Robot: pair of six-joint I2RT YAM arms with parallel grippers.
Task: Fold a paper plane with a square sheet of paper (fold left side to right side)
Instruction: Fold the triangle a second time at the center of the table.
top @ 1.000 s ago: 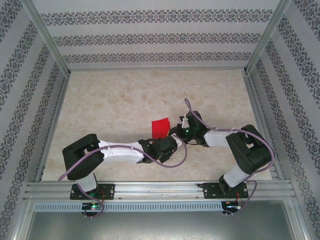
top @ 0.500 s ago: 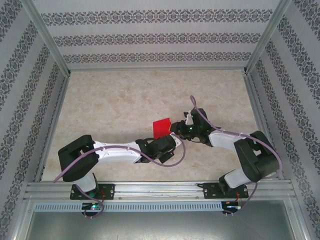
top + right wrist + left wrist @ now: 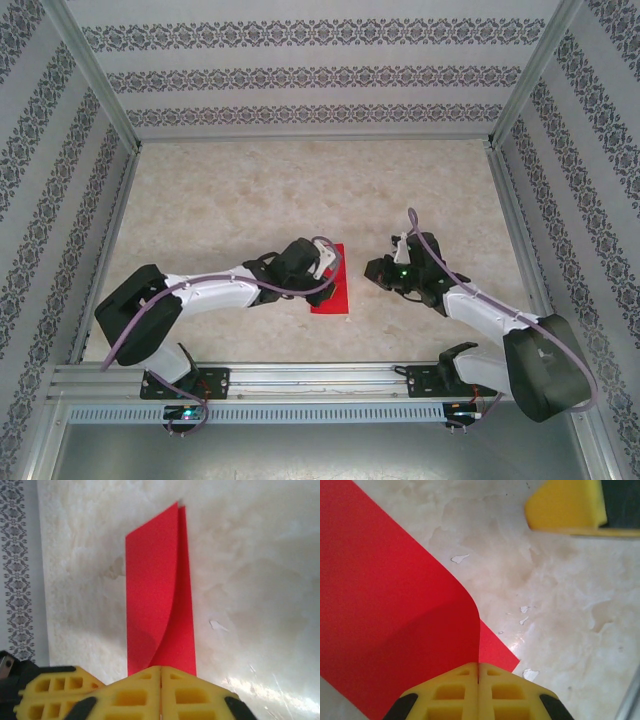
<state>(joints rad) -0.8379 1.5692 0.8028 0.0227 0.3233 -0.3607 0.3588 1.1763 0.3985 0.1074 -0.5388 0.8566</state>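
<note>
Illumination: bright, even and diffuse, from overhead. Shadows under the arms (image 3: 220, 292) on the desk (image 3: 220, 200) are soft. Wrist views: glare patches on the desk; the square sheet of paper (image 3: 380, 605) shades its own lower layer.

The top camera looks down from behind the arm bases over the whole desk (image 3: 220, 200); both wrist cameras sit close above it. All share the square sheet of paper (image 3: 332, 298).
</note>
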